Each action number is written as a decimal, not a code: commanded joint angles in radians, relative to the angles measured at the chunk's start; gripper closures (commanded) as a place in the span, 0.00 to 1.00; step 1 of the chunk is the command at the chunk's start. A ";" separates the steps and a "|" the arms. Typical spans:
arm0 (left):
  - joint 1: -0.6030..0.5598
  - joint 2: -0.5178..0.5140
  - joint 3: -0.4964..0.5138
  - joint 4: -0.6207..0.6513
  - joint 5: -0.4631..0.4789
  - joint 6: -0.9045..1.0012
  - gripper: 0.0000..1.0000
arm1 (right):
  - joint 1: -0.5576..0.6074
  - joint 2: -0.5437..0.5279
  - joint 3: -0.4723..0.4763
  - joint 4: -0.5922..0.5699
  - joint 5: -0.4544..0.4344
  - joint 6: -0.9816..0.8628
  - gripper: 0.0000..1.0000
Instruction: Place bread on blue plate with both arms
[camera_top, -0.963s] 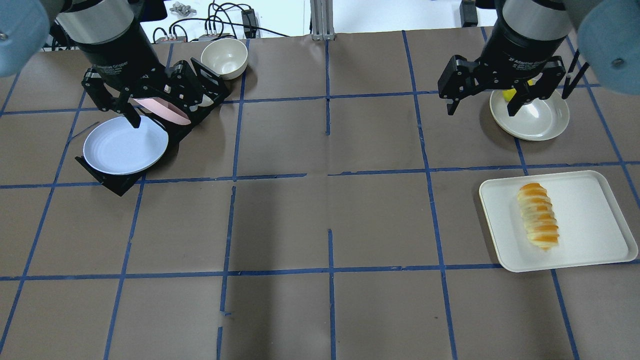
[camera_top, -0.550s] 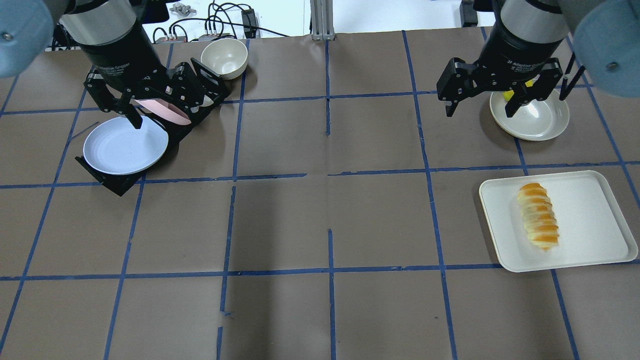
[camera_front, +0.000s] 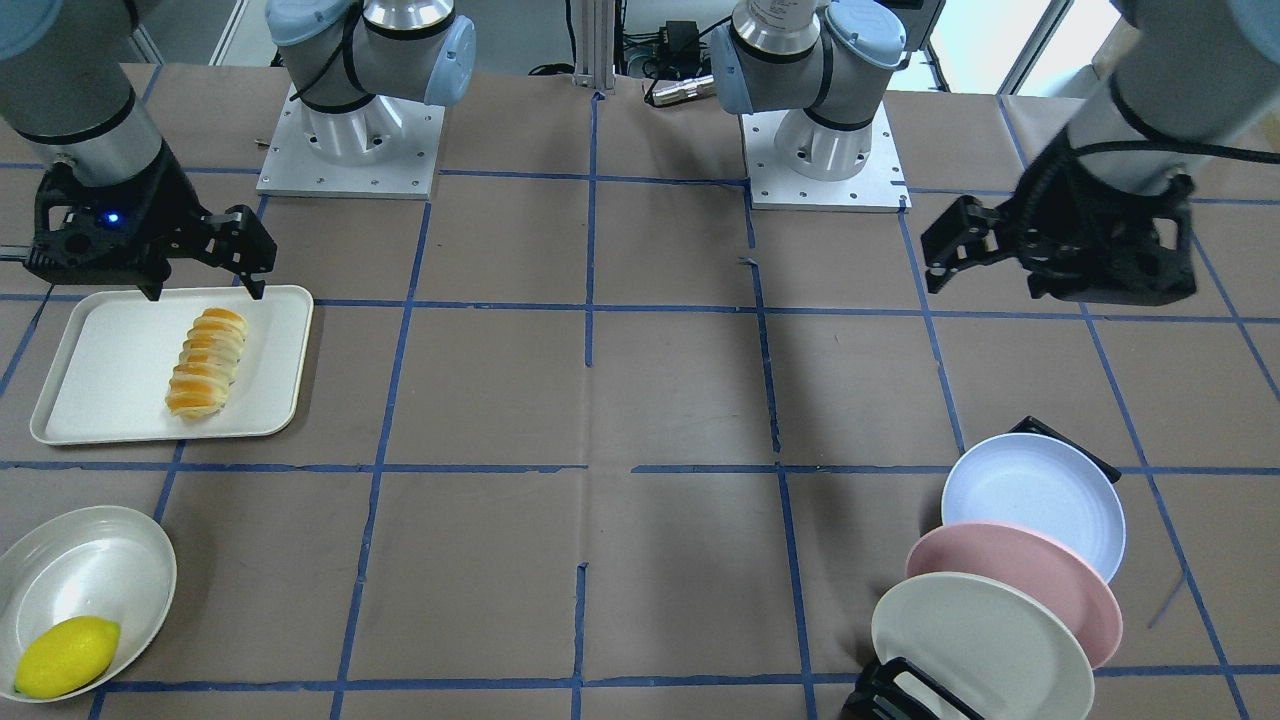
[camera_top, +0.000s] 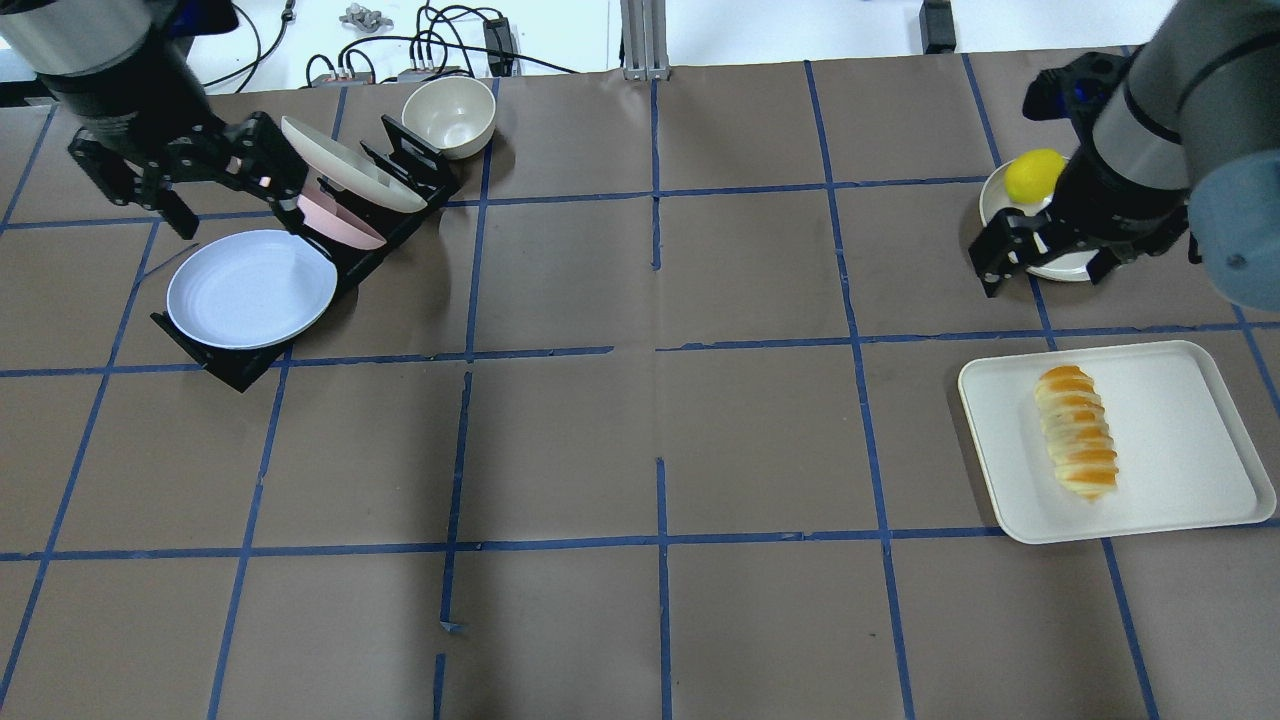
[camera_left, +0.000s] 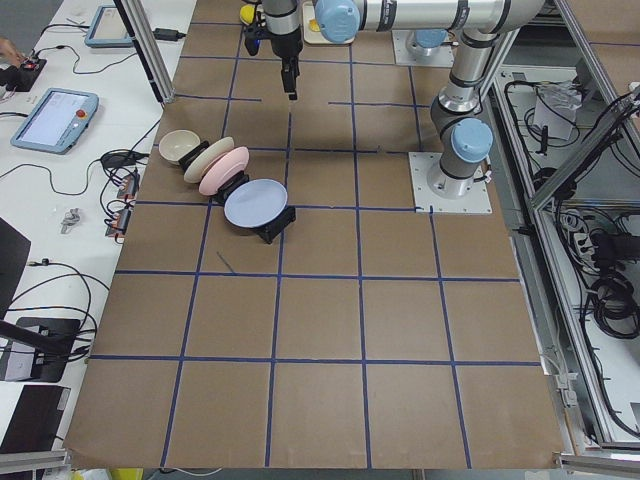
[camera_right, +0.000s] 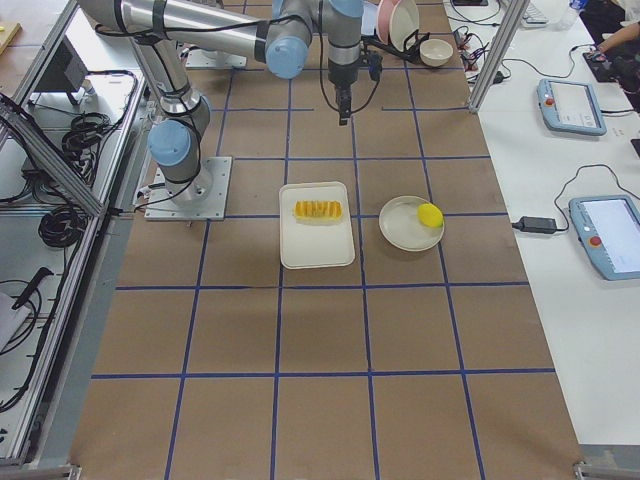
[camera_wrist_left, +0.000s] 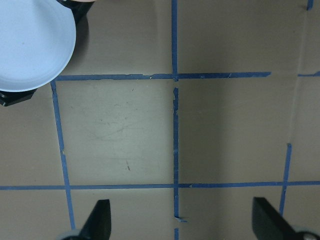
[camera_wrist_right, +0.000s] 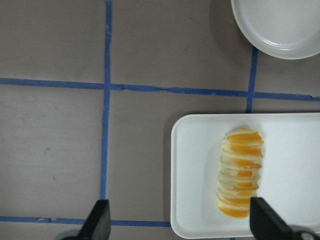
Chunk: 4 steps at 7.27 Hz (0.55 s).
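The left pincer (camera_wrist_left: 182, 221) hangs spread wide and empty above the bare table (camera_top: 650, 430). In its wrist view the blue plate (camera_wrist_left: 30, 45) lies ahead of it and off to one side, well apart from both fingers. The blue plate leans in the front slot of a black rack (camera_top: 235, 372), with a pink plate (camera_front: 1020, 565) and a white plate (camera_front: 980, 645) behind it. The right pincer (camera_wrist_right: 181, 221) is also spread wide with nothing in it. The bread (camera_wrist_right: 241, 172) lies below it, just ahead of one fingertip in the wrist view, flat on a white tray (camera_top: 1180, 440). Beyond the tray from this pincer sits a dish (camera_front: 80, 565) holding a lemon (camera_front: 66, 655).
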 joint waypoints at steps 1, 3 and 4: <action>0.149 -0.075 0.016 0.035 -0.004 0.241 0.00 | -0.202 -0.017 0.248 -0.219 0.011 -0.117 0.05; 0.277 -0.201 0.017 0.152 -0.023 0.452 0.00 | -0.247 -0.010 0.420 -0.393 0.040 -0.121 0.05; 0.327 -0.276 0.020 0.226 -0.092 0.532 0.00 | -0.249 -0.009 0.427 -0.401 0.040 -0.122 0.07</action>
